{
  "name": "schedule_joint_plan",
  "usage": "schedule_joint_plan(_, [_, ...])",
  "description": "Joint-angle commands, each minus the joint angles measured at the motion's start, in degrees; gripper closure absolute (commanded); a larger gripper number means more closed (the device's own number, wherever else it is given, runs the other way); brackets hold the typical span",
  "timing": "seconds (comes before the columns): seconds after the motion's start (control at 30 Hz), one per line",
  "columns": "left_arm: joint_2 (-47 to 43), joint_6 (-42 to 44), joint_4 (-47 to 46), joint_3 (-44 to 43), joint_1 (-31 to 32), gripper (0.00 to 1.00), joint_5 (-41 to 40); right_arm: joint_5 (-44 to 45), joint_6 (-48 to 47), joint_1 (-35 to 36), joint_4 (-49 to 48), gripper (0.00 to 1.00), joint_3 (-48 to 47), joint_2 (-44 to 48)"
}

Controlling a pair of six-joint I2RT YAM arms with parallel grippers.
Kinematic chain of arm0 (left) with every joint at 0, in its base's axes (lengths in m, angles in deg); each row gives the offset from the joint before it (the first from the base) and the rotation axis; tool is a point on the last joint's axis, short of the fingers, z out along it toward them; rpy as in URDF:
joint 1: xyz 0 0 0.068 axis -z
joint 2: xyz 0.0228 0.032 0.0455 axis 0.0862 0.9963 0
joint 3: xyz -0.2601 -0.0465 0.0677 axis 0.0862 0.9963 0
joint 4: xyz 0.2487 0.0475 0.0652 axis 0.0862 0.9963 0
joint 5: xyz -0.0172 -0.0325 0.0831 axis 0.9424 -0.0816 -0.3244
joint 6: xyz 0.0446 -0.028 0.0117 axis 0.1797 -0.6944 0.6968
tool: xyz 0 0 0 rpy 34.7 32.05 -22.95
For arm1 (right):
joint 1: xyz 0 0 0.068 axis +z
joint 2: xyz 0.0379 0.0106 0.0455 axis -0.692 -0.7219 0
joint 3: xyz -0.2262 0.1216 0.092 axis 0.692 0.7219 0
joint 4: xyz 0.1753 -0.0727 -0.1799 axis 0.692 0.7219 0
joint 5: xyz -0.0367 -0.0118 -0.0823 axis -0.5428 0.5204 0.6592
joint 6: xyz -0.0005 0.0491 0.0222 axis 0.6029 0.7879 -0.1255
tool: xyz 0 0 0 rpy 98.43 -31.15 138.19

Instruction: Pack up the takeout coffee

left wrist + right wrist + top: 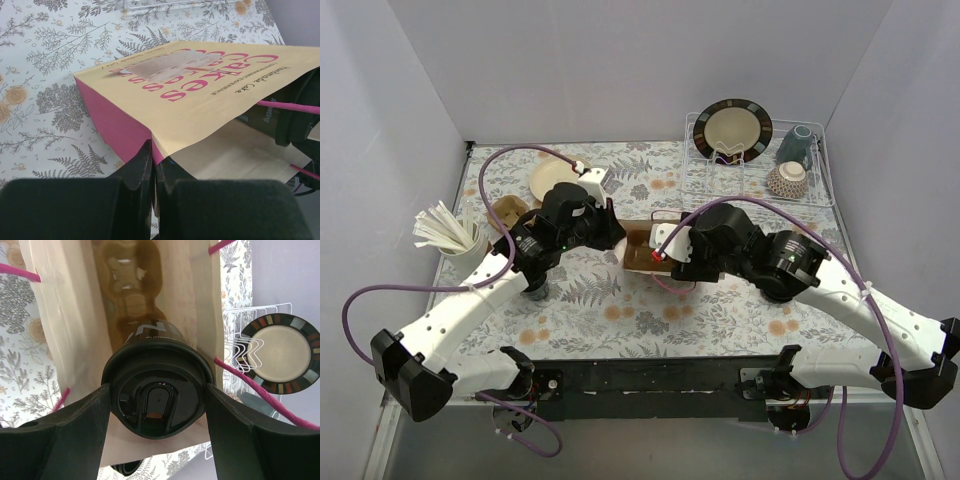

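Right wrist view: my right gripper (157, 392) is clamped on the cup (150, 345), which sits partly inside the bag (70, 315). My left gripper (151, 167) pinches the bag's lip. I should push slowly and straight, with the mouth held wide.

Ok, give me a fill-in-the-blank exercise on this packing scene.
1. The right end effector holds the takeout coffee at the mouth of the paper ____.
2. The left end effector pinches the bag, which stands ____.
3. The bag's cord handles are ____.
Missing words: bag, upright, pink.
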Motion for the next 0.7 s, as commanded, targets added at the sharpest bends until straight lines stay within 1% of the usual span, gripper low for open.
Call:
schedule_joint_plan(0.0, [-3.94, 0.07, -2.29, 1.94, 0.24, 1.0, 1.39, 1.55, -4.18, 0.31, -8.04, 0.58, 1.55, 0.61])
schedule_joint_plan(0.1, [-4.64, 0.33, -2.12, 2.91, 0.24, 1.0, 2.62, 0.76, -4.8, 0.39, -8.93, 0.58, 1.12, -0.44])
schedule_joint_plan(0.23, [-6.04, -0.2, -2.47, 3.61, 0.24, 1.0, 3.06, -1.44, -5.41, 0.31, -5.25, 0.59, -0.11, -2.55])
schedule_joint_plan(0.33, [-7.1, 0.24, -3.08, 4.14, 0.24, 1.0, 3.33, -2.32, -6.37, 0.31, -4.54, 0.59, -0.2, -3.25])
schedule_joint_plan(0.47, [-7.37, 1.47, -3.26, 4.14, 0.24, 1.0, 3.42, -3.55, -5.6, 0.31, -2.69, 0.6, -5.2, -6.33])
schedule_joint_plan(0.53, [-7.45, 2.61, -3.61, 4.06, 0.24, 1.0, 3.59, -3.81, -5.85, 0.31, -2.78, 0.6, -5.91, -7.21])
schedule_joint_plan(0.67, [-7.8, 4.2, -4.4, 4.14, 0.24, 1.0, 3.59, -2.41, -7.52, 0.31, -5.14, 0.59, -3.37, -6.95])
